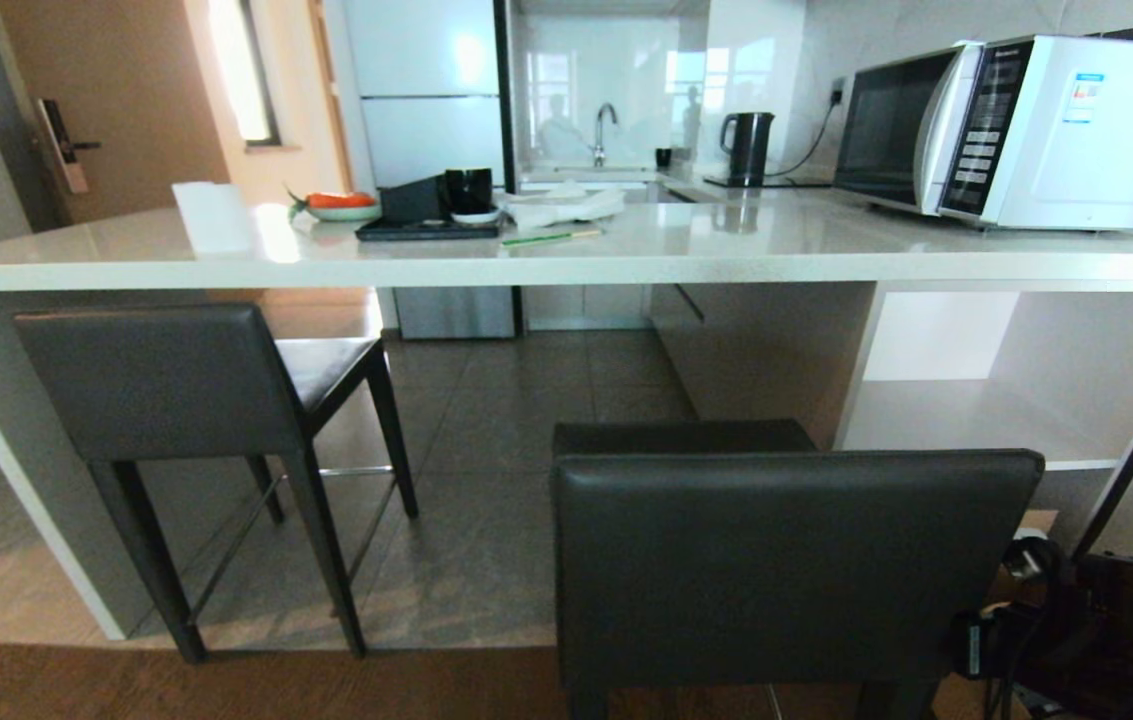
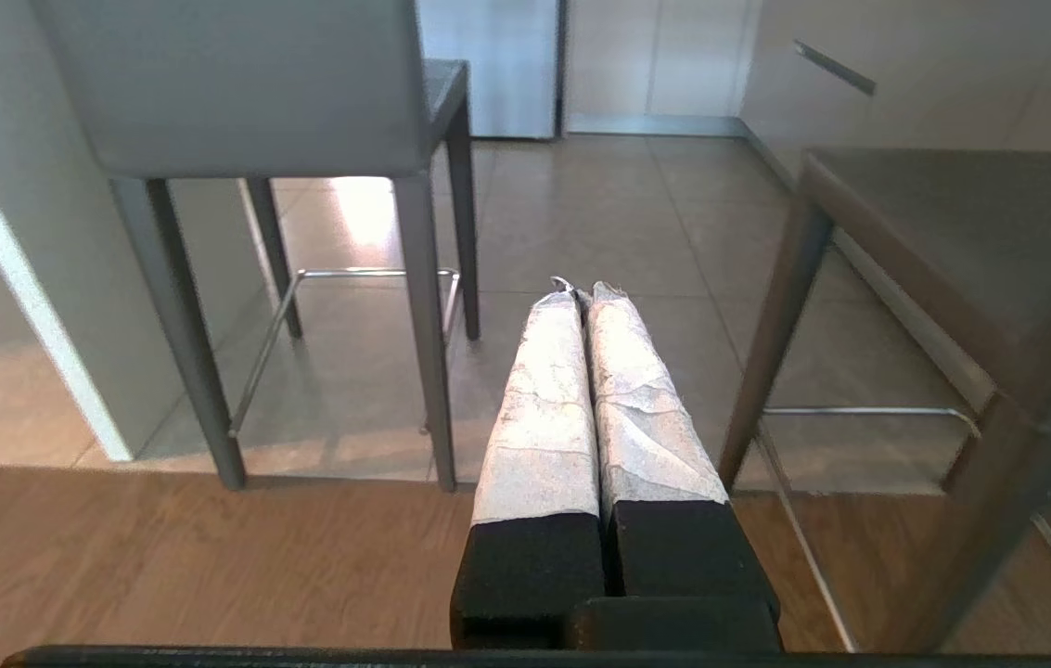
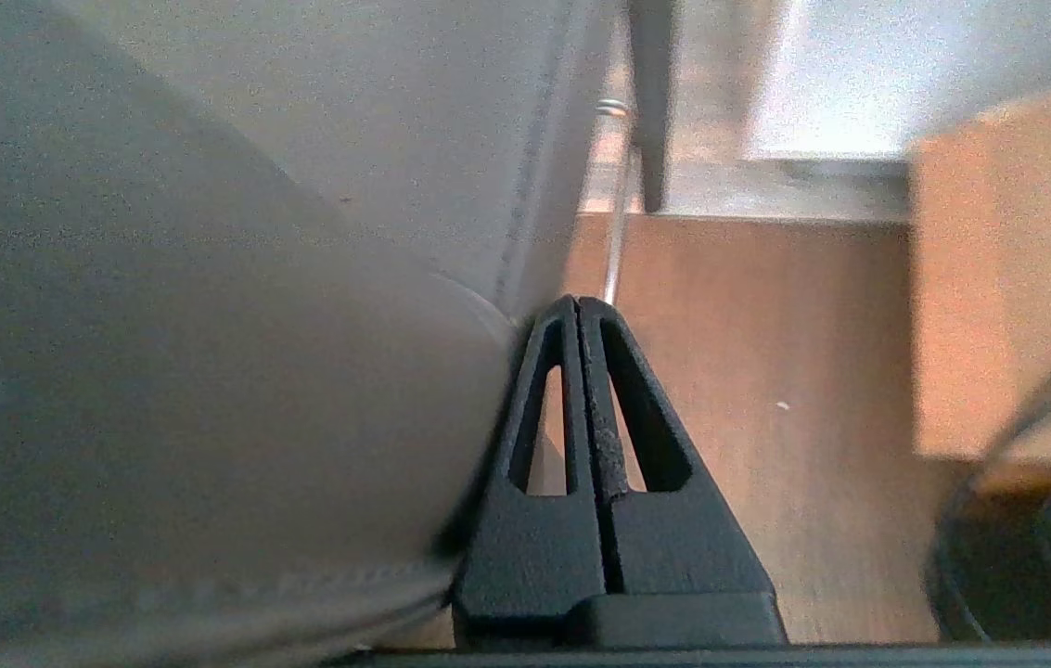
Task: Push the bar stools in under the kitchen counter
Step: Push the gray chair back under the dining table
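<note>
Two dark-grey bar stools face the white kitchen counter (image 1: pixel 566 265). The left stool (image 1: pixel 161 380) has its seat partly under the countertop. The right stool (image 1: pixel 786 560) stands farther out, its backrest close to me. My right arm (image 1: pixel 1076 630) shows dark at that backrest's right end. In the right wrist view the right gripper (image 3: pixel 578 301) is shut on nothing, one finger lying against the grey leather backrest (image 3: pixel 210 325). My left gripper (image 2: pixel 581 289), with white-wrapped fingers, is shut and empty, hanging low between the left stool (image 2: pixel 256 93) and the right stool's seat (image 2: pixel 980 232).
On the countertop stand a microwave (image 1: pixel 1016 130), a kettle (image 1: pixel 748 145), a tray with cups (image 1: pixel 431 228) and a plate (image 1: pixel 341 210). Open white shelves (image 1: pixel 976 420) sit under its right part, a white end panel (image 1: pixel 16 470) at its left. A cardboard box (image 3: pixel 998 297) stands on the wood floor.
</note>
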You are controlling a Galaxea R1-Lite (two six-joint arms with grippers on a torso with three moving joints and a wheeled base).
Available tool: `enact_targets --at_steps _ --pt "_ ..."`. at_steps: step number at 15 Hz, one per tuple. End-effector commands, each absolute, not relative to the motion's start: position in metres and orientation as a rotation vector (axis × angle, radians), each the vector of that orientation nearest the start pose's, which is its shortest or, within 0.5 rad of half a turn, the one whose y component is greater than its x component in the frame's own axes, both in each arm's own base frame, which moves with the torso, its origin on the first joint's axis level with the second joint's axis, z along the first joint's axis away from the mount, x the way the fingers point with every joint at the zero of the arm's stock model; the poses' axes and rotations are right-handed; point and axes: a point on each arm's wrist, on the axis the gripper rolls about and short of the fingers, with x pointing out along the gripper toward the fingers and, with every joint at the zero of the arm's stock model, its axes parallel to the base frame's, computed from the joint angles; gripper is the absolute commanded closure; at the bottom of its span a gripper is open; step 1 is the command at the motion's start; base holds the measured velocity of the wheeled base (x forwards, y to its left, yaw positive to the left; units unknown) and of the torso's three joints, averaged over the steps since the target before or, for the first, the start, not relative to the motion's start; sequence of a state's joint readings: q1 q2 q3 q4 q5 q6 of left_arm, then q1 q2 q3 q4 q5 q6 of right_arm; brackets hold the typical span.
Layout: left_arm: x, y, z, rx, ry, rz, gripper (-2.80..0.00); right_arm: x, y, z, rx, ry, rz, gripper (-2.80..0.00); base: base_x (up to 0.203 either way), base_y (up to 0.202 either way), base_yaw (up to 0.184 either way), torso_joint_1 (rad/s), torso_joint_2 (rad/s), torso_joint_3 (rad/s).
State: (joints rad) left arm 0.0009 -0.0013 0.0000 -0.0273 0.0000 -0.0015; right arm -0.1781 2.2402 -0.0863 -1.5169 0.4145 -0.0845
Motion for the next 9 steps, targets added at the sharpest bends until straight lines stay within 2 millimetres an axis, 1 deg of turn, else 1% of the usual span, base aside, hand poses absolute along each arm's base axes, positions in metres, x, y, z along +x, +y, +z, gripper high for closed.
enact_targets --at_steps 1,5,7,8,9 --pt "-0.022 0.0 0.076 -0.002 -0.021 0.002 0.0 0.238 -0.023 -0.006 0.081 0.557 0.296 0.0 0.0 0.0 0.0 0.0 0.0 0.0" --pt "-0.022 0.0 0.076 0.0 -0.023 0.001 0.0 0.243 -0.005 0.002 0.056 0.521 0.353 0.0 0.0 0.0 0.0 0.0 0.0 0.0" --pt "-0.022 0.0 0.076 0.001 -0.024 0.003 0.0 0.246 -0.007 0.006 0.059 0.503 0.309 0.0 0.0 0.0 0.0 0.0 0.0 0.0" --pt "-0.024 0.0 0.082 -0.003 -0.044 0.004 0.0 0.244 -0.009 0.008 0.061 0.497 0.297 0.0 0.0 0.0 0.0 0.0 0.0 0.0" --pt "-0.028 0.0 0.095 -0.007 -0.085 0.002 0.0 0.242 -0.012 0.012 0.064 0.488 0.284 0.0 0.0 0.0 0.0 0.0 0.0 0.0"
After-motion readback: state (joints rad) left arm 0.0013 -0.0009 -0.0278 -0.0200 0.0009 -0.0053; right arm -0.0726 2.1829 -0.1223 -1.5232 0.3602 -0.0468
